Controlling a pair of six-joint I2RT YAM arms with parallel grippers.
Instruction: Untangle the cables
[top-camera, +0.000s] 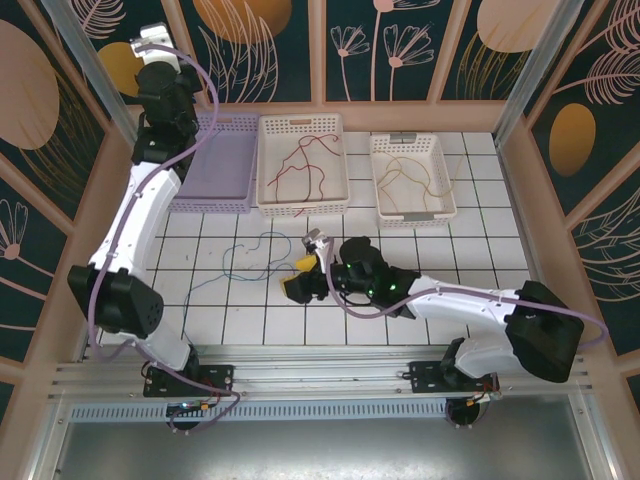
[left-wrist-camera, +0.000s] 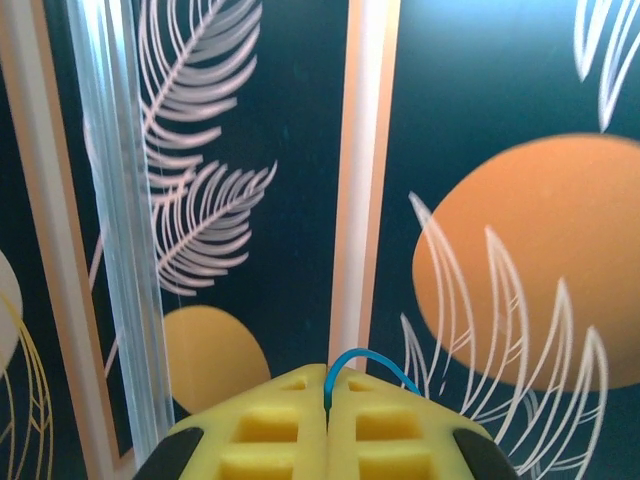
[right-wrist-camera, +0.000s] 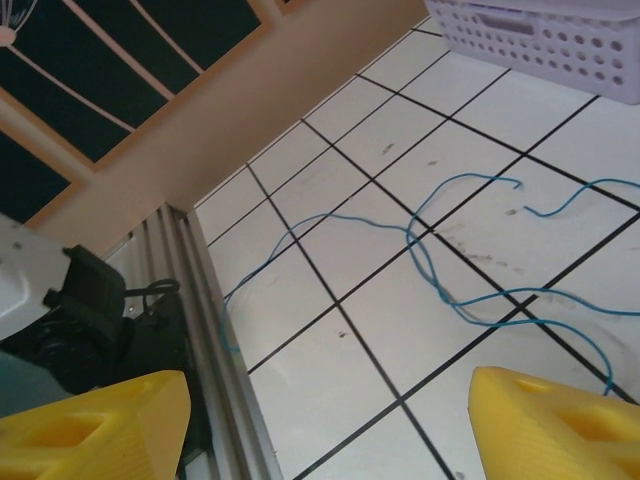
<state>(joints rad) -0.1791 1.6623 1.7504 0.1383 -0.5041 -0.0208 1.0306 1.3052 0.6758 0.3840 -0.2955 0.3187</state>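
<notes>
Blue strands are my worry: the thin blue wires lie looped over one another on the white tiled surface, crossing in at least two spots. My right pincer hangs low over them, its yellow foam fingers well apart with nothing between them. If I close at a crossing, I judge I would pinch two strands together and drag the tangle tighter. The wire also lies flat on the tiles, so the fingertips could scrape past it and come up empty. My left pincer is up at the back left, pressed together on a short blue wire loop that barely peeks above the pads, and so slight a hold could slip at any tug. I cannot tell whether that loop joins the strands below. In the right wrist view the wires spread just ahead, the nearest strand running up to the right finger's edge. A thin red wire sits in the white perforated basket and a yellow-orange wire in the cream basket, well apart from both pincers
</notes>
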